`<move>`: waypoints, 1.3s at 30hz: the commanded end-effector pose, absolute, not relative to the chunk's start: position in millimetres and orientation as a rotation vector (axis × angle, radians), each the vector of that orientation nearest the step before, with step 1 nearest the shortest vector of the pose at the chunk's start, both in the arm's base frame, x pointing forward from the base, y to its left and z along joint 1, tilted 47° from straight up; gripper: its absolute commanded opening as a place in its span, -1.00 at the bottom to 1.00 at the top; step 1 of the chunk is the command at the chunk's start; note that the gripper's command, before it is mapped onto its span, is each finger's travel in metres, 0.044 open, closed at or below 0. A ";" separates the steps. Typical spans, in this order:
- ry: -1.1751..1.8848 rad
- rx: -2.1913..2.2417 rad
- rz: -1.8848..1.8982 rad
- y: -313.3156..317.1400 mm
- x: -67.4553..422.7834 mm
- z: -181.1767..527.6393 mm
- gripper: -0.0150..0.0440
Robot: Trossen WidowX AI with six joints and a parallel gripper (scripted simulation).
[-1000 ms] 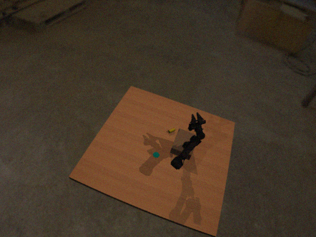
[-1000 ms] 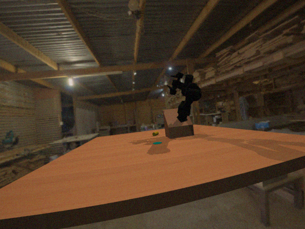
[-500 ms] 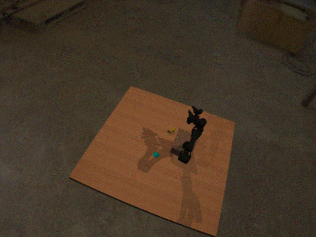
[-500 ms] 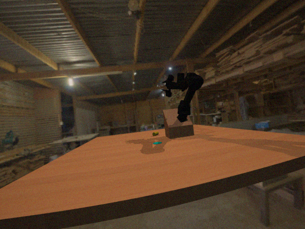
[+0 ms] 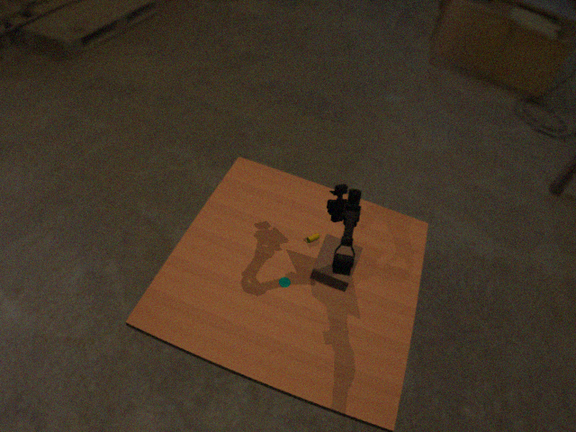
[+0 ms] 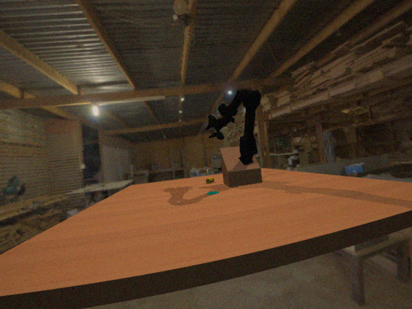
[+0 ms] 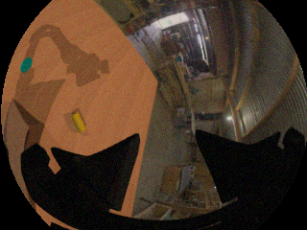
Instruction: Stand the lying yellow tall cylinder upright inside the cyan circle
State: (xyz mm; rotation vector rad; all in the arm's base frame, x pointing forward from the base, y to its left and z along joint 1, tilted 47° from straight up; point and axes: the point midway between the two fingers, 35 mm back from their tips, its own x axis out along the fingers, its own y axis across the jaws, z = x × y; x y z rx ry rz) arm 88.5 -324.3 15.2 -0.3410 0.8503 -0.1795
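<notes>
The approach step is judged to be in hand. The jaws of the gripper are held partly apart, well above the tabletop, and nothing is gripped. The cylinder lies flat near the base block, apart from the circle. Descent over the cylinder is called for next. No containers are seen.

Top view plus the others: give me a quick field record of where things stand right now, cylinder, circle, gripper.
cylinder: yellow, lying on its side on the table, outside the circle
circle: cyan, nothing standing in it
gripper: raised well above the table, open, holding nothing
arm base: on the brown block, beside the cylinder
cylinder to circle: apart, not touching
task state: cylinder not yet grasped or stood upright
</notes>
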 end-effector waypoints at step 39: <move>0.979 -0.019 0.992 -113.9 198.2 -186.7 0.56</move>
